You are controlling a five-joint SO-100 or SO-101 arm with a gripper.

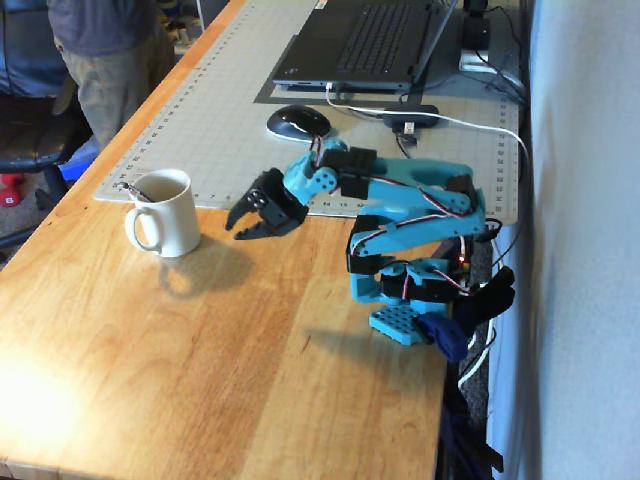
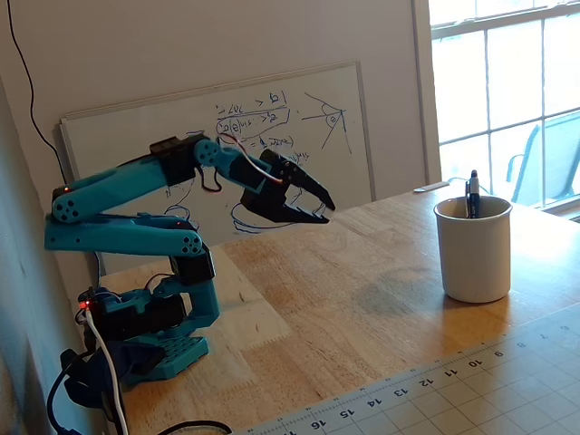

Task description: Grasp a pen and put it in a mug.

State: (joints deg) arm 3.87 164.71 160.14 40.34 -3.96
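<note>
The pen (image 2: 472, 194) is standing inside the mug (image 2: 473, 250) with only its top poking above the rim, so the drop looks done, and the hand (image 2: 319, 208) is hanging empty in the air well apart from the mug, its jaws spread open. By my reading the arm is sitting in the retreat step, and the next move is calling for nothing more than folding back toward its base without brushing the mug on the bench (image 1: 250, 340). As for writing, the whiteboard (image 2: 136, 145) is showing blue formulas too blurred to read, while the cutting mat (image 2: 489, 381) ruler is showing numbers 9 to 16.
</note>
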